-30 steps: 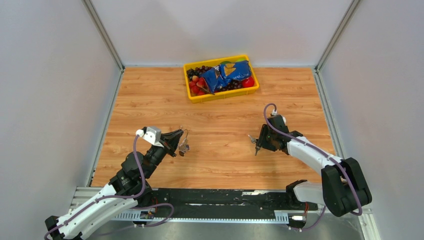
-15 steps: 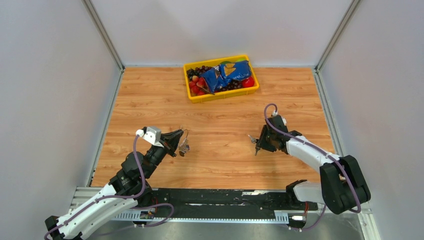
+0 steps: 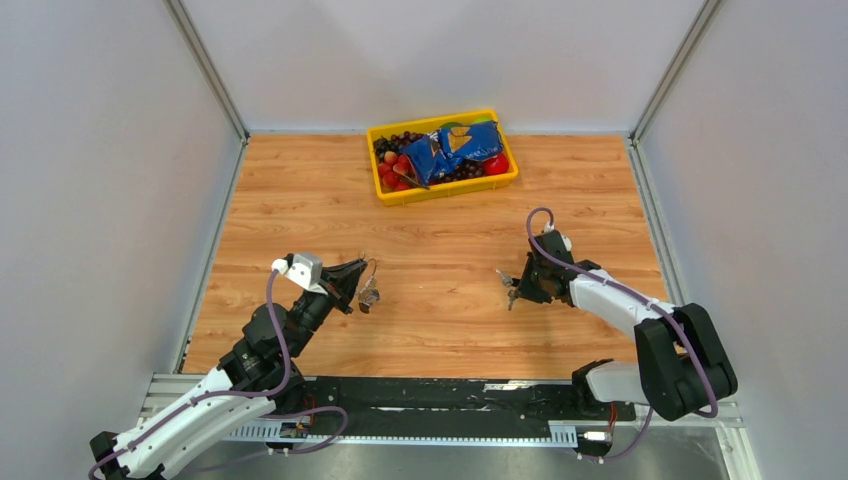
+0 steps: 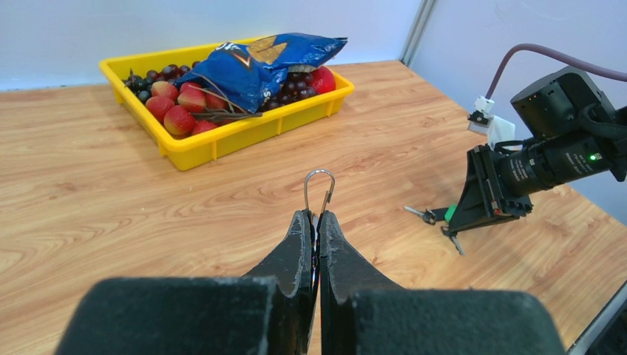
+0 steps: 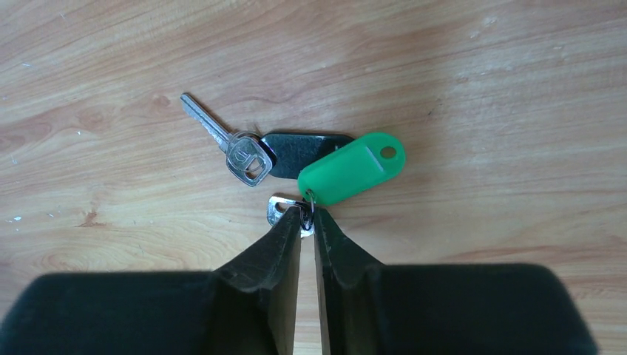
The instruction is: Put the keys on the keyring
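The keyring [image 4: 319, 188] is a thin wire loop sticking out past my left gripper [image 4: 314, 217], which is shut on it. From above, the keyring [image 3: 368, 285] hangs at my left gripper [image 3: 360, 275] with small keys dangling well above the table. The keys [image 5: 279, 207] lie on the wood at right: a green tag [image 5: 353, 167], a silver key [image 5: 225, 140] and a black tag [image 5: 303, 151]. My right gripper [image 5: 307, 214] is down on them, jaws pinched on the small ring joining the green tag to a key head. The top view shows my right gripper [image 3: 513, 290] low at the keys [image 3: 506, 278].
A yellow tray [image 3: 450, 187] at the back centre holds a blue chips bag [image 3: 450, 150], grapes and red fruit. Grey walls close in the table on the left, right and back. The two grippers are about a third of the table width apart.
The right gripper's jaws have narrowed onto the small ring by the green tag, and the arm has edged slightly down. The left arm and keyring have not moved.
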